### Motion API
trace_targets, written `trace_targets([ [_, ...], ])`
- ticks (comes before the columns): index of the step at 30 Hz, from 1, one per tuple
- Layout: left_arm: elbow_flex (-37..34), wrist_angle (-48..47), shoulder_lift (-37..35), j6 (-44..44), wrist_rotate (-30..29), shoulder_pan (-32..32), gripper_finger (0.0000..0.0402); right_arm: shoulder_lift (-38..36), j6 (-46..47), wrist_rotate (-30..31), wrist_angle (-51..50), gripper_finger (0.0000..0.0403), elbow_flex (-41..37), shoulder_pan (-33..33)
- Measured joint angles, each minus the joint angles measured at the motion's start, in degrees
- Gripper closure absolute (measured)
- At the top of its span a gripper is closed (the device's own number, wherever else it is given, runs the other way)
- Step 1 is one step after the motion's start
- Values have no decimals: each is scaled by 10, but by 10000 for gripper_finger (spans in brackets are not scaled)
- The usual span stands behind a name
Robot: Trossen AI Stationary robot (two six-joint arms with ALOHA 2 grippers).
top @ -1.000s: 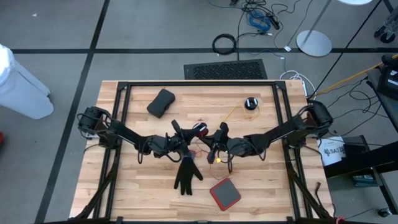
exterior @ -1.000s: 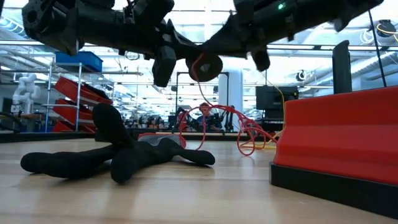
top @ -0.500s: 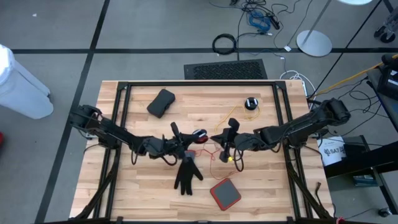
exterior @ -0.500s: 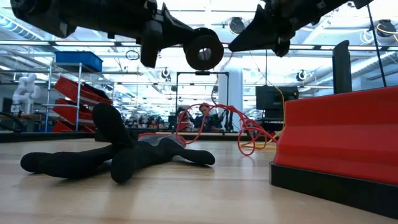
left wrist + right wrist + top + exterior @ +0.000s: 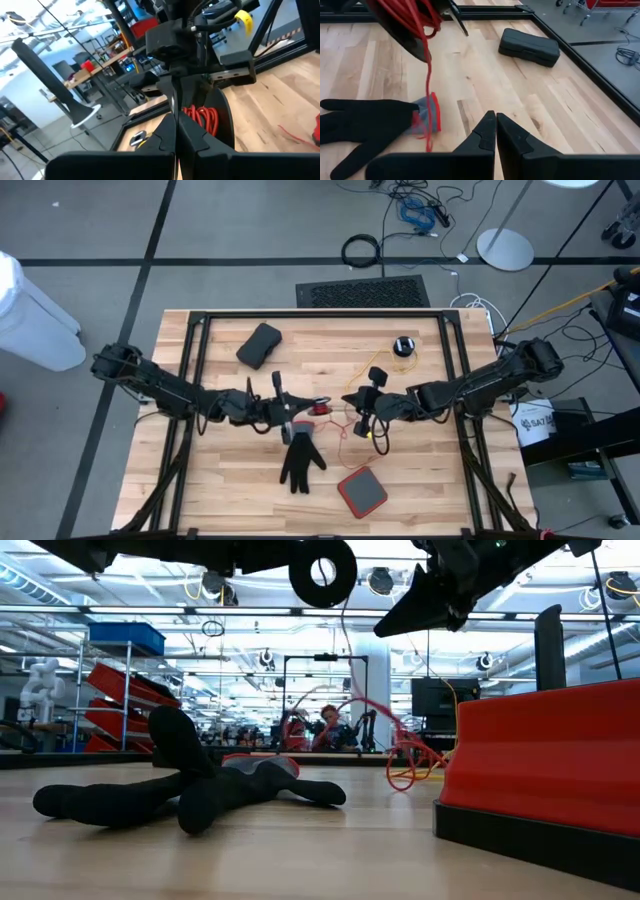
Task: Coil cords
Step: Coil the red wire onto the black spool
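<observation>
Left gripper [image 5: 283, 408] near table centre, fingers pressed shut on black spool [image 5: 322, 570] wound with red cord [image 5: 202, 116], lifted clear of table. Right gripper [image 5: 367, 402] just right of it, also raised, fingers [image 5: 485, 134] closed; whether cord is pinched, cannot tell. Red strand trailing down to loose loops [image 5: 405, 762] on wood beside black glove [image 5: 299, 461]. Second black puck [image 5: 402, 346] with yellow cord [image 5: 372, 363] lying far right, untouched. Risks: slack strand snagging glove cuff and dragging it; windings slipping off raised spool; loose loops tangling under tension.
</observation>
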Motion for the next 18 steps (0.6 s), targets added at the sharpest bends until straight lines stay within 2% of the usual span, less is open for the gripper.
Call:
trace_targets([
  [7, 0, -17, -15, -7, 3, 10, 402, 13, 17, -6, -1, 383, 0, 15],
  [14, 0, -20, -20, -7, 5, 9, 402, 96, 41, -21, 34, 323, 0, 30],
  [18, 0, -24, -20, -7, 5, 9, 402, 136, 54, -22, 34, 306, 0, 39],
])
